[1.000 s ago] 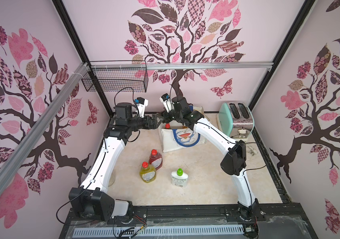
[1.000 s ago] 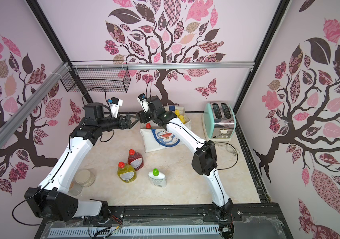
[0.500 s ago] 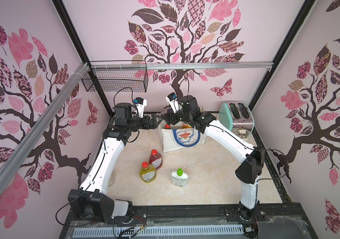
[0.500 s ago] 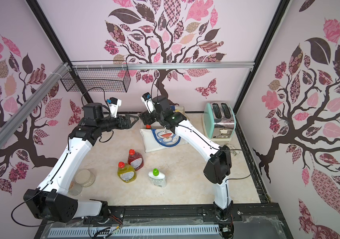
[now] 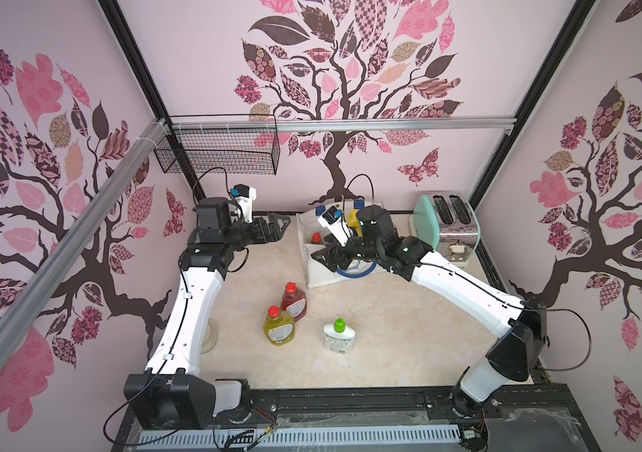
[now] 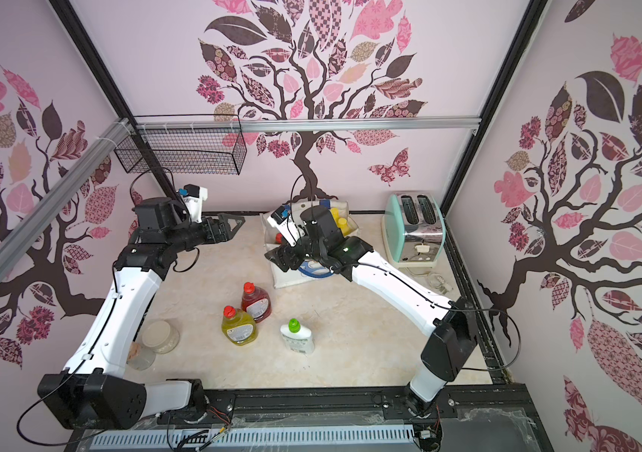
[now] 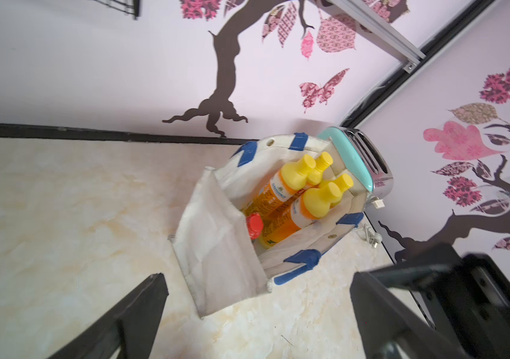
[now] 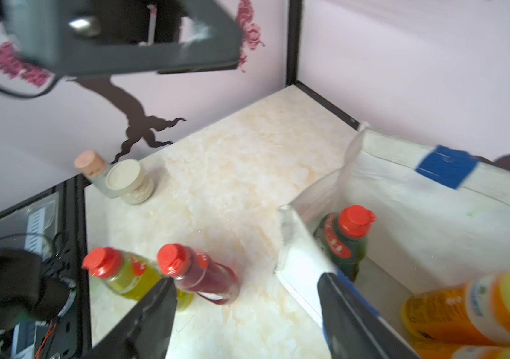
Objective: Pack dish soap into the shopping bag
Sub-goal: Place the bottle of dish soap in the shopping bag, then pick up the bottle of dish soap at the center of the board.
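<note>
The white boxy canvas shopping bag with blue handles (image 5: 313, 270) is sitting in the upper centre of both top views, just beside a mint-and-steel toaster (image 5: 444, 219). It is already holding tall orange plastic bottles with yellow caps (image 7: 278, 199) and a squat dark green bottle with a red cap (image 8: 345, 245).

Three bottles of dish soap are waiting on the marble-patterned table (image 5: 389, 332), in the lower centre of both top views. They are a squat red bottle with a red cap (image 5: 294, 301), a squat yellow-green bottle with a red cap (image 5: 279, 328) touching or nearly touching it, and a white bottle with a green cap (image 5: 338, 336) standing apart to the right.

The right gripper (image 5: 325, 262) is hovering at the bag's front left corner. Its jaws are standing well apart and gripping nothing, as the right wrist view shows. The left gripper (image 5: 282, 226) is hanging to the upper left of the bag, gaping fully and empty, and pointing towards the bag's mouth.

All three remaining bottles are standing upright, long axes vertical and caps up. They lie below the right gripper in the top views. The red one looks nearest to it, and the right gripper seems closer to it than the left. So the next pick is probably calling for the right arm to pull down-frame and drop around that bottle.
</note>
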